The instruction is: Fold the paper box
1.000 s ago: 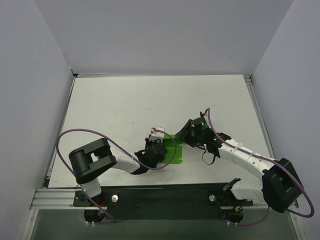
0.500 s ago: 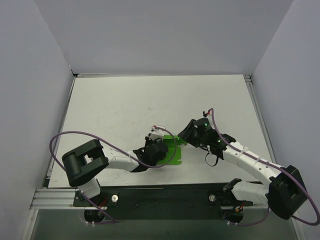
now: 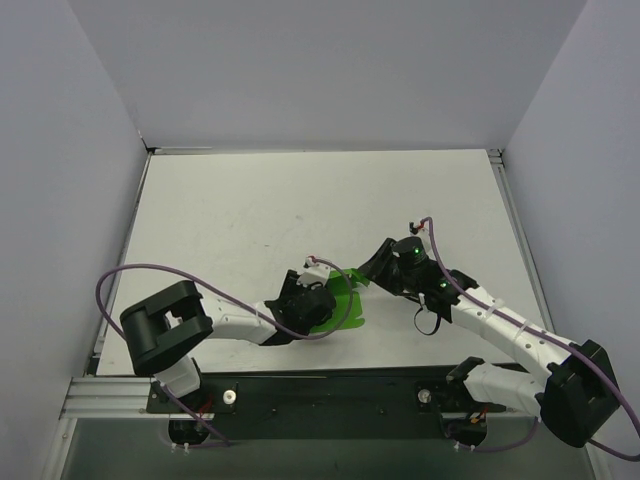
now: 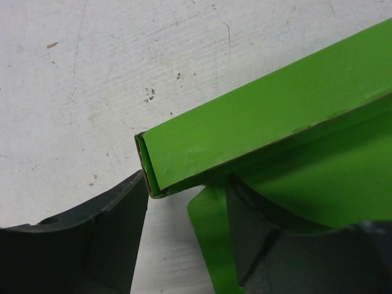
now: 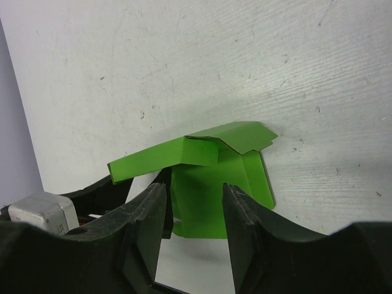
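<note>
A bright green paper box (image 3: 345, 297), partly folded, lies on a white desk (image 3: 250, 210), in its nearer half, between two robot arms. The left hand (image 3: 322, 292) reaches the box from the left and is released. In its wrist view the dark fingers (image 4: 104, 245) stand apart, and a doubled-over green wall runs slantwise across the gap, its end just beside one fingertip. The right hand (image 3: 368, 272) sits at the box's far right corner, also spread open. Its fingers (image 5: 144, 226) frame a flat green panel with a raised, creased flap arching over it. Whether they touch the card I cannot tell.
</note>
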